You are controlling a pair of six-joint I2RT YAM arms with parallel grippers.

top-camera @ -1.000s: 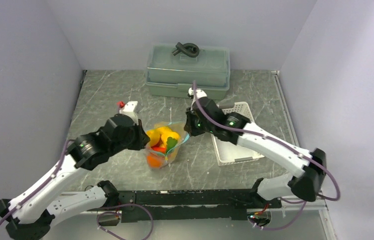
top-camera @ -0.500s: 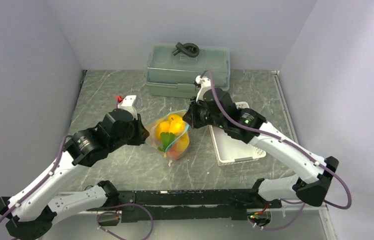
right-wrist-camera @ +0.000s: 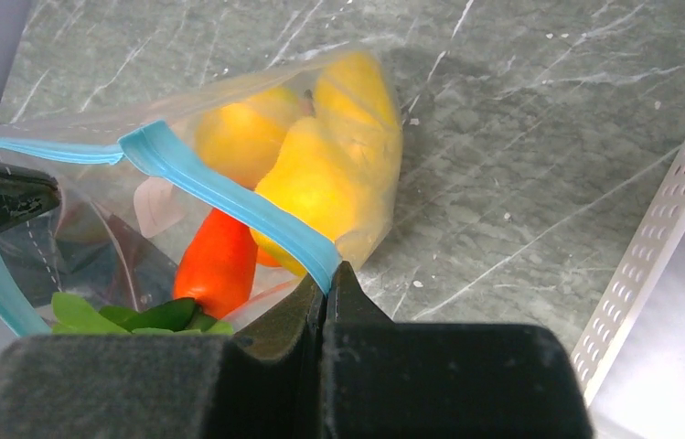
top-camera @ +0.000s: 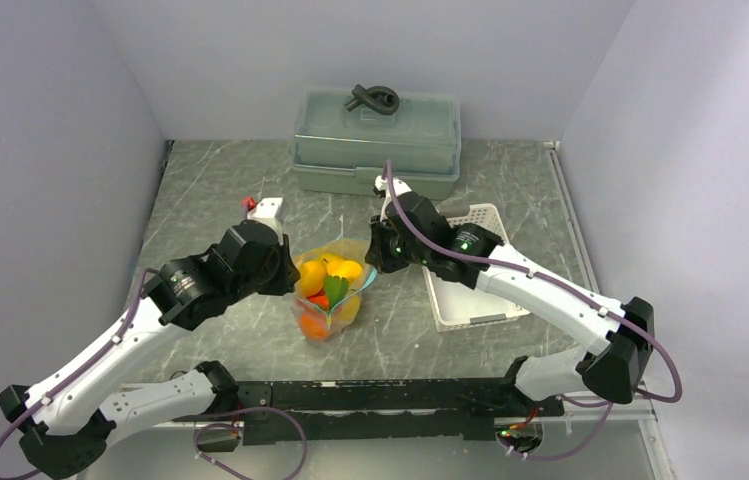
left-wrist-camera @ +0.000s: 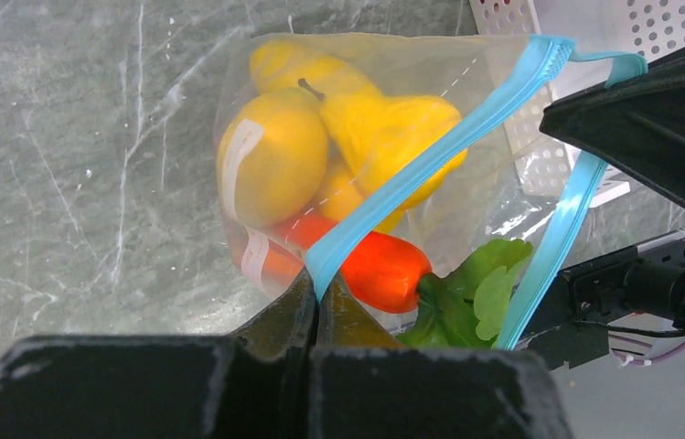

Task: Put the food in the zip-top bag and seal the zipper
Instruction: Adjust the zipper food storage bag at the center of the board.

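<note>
Between the two arms, over the grey marbled desk (top-camera: 220,180), the zip-top bag (top-camera: 330,300) hangs with its mouth open. Left tool (left-wrist-camera: 317,291) and right tool (right-wrist-camera: 327,274) are each clenched on one lip of the teal zipper (left-wrist-camera: 430,155). Yellow, orange, red and green food (left-wrist-camera: 274,165) sits inside. A white basket (top-camera: 462,305) lies just to the right.

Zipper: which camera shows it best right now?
Left wrist: both lips of the zipper show, spread apart, one pinched in the left gripper. Right wrist shows both lips too, but less of one; top external only a thin teal sliver.
</note>
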